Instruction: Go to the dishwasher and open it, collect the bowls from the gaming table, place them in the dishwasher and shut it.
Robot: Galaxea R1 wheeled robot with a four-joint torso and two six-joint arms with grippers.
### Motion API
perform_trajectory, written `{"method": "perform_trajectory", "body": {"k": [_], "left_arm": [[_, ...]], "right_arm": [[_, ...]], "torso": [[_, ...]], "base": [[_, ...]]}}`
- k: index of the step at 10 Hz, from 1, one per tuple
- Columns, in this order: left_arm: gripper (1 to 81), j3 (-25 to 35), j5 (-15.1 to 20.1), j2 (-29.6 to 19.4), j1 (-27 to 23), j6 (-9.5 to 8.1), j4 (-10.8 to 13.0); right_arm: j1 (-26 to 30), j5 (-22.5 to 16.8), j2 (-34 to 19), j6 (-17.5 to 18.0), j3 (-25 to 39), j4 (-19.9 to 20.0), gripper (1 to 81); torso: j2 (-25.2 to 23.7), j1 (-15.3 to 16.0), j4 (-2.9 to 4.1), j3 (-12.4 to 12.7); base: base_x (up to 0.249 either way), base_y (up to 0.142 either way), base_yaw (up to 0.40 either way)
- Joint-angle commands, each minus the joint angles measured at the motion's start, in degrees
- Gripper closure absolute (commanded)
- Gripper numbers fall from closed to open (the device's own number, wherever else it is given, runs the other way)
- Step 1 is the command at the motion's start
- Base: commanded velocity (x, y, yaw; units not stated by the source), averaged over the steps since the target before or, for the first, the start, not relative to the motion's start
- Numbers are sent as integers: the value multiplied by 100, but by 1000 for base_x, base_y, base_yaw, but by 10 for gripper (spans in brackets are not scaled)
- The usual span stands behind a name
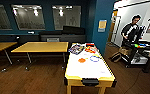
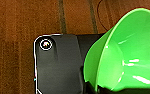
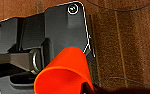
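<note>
A translucent bright green bowl [image 2: 131,55] hangs above the wooden floor in the left wrist view, with my left gripper [image 2: 101,88] shut on its lower edge. My right gripper [image 3: 91,88] is shut on an orange bowl [image 3: 63,72], which is also over the floor. The gaming table [image 1: 91,68], with a glossy white top and yellow sides, stands just ahead in the head view. On it lie a small orange item [image 1: 82,60], a flat blue ring [image 1: 94,58] and several colourful things at the far end. The dishwasher is out of view.
Yellow-topped tables [image 1: 43,46] stand to the left of the gaming table. A blue pillar [image 1: 102,22] rises behind it. At the right a person [image 1: 131,28] stands at a control rig [image 1: 138,47]. Wooden floor [image 1: 41,77] lies open at the front left.
</note>
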Motion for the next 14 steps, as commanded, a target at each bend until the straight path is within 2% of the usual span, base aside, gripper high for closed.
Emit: {"method": "perform_trajectory", "body": {"k": [1, 7, 12, 14], "left_arm": [[811, -235, 247, 175, -162, 20, 53], [811, -270, 229, 122, -170, 11, 53], [811, -314, 177, -441, -197, -6, -78], [811, -306, 177, -467, -189, -6, -78]], "right_arm": [[193, -351, -6, -27, -160, -63, 811], [298, -351, -32, 8, -283, 16, 811], [307, -351, -68, 8, -345, 7, 811], [316, -351, -50, 8, -363, 7, 811]], "torso": [[0, 0, 0, 0], [0, 0, 0, 0], [0, 0, 0, 0], [0, 0, 0, 0]], "base": [[0, 0, 0], [0, 0, 0], [0, 0, 0], [0, 0, 0]]}}
